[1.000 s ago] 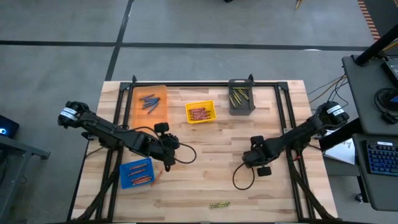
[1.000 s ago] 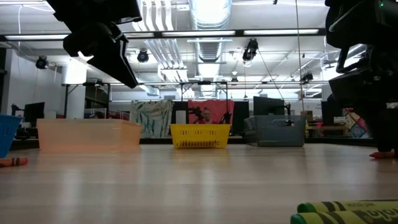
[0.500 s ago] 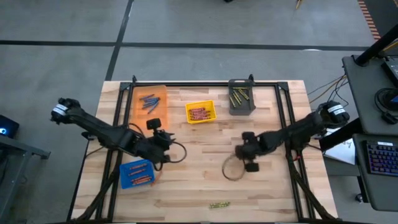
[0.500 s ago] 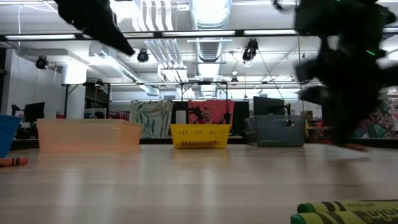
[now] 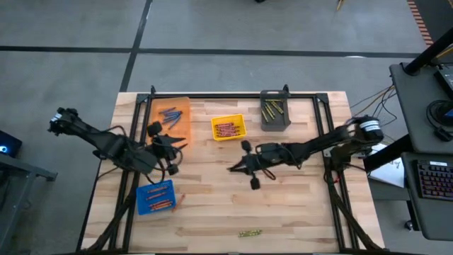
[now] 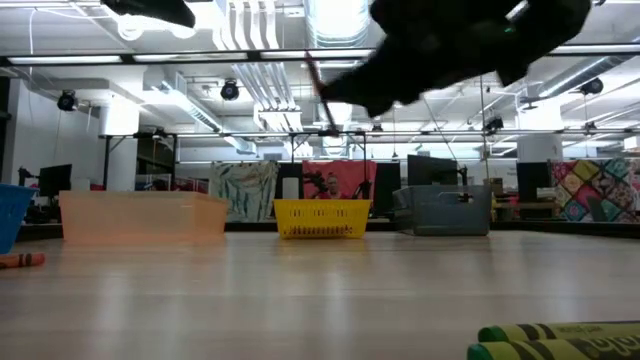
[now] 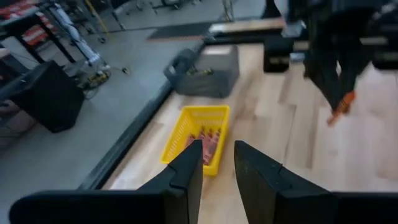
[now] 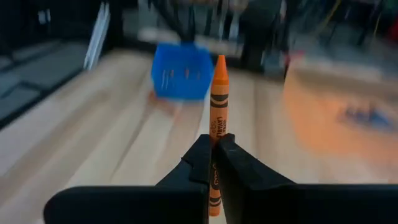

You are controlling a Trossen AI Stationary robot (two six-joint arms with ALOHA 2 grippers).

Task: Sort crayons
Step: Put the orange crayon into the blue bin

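Observation:
My right gripper (image 5: pixel 237 167) hangs over the middle of the table, shut on an orange crayon (image 8: pixel 217 106); the left wrist view shows that crayon (image 7: pixel 341 109) too. My left gripper (image 7: pixel 218 167) is open with nothing between its fingers, raised near the orange bin (image 5: pixel 172 117), which holds blue crayons. Red crayons lie in the yellow bin (image 5: pixel 228 128), olive-yellow ones in the grey bin (image 5: pixel 274 112), orange ones in the blue bin (image 5: pixel 155 197). One orange crayon (image 5: pixel 178 200) lies on the table beside the blue bin. My right gripper pinches the orange crayon between its two fingers by the blunt-end half (image 8: pixel 214 163). The crayon stands upright across the fingers, and its pointed tip (image 8: pixel 219 61) sticks up above them. The fingers point almost level, and the crayon is lifted clear of the table.
Green crayons (image 5: pixel 249 233) lie near the table's front edge, close to the low camera (image 6: pixel 555 340). A black frame rail (image 5: pixel 233 95) runs along the far edge and down both sides. A desk with a keyboard (image 5: pixel 433 180) stands to the right of the table.
My right gripper has shut on the orange crayon that lay on the right part of the table and lifted it clear. It has tipped from pointing down to nearly level and swung toward the table's middle. My left gripper has risen and drawn back toward the far left.

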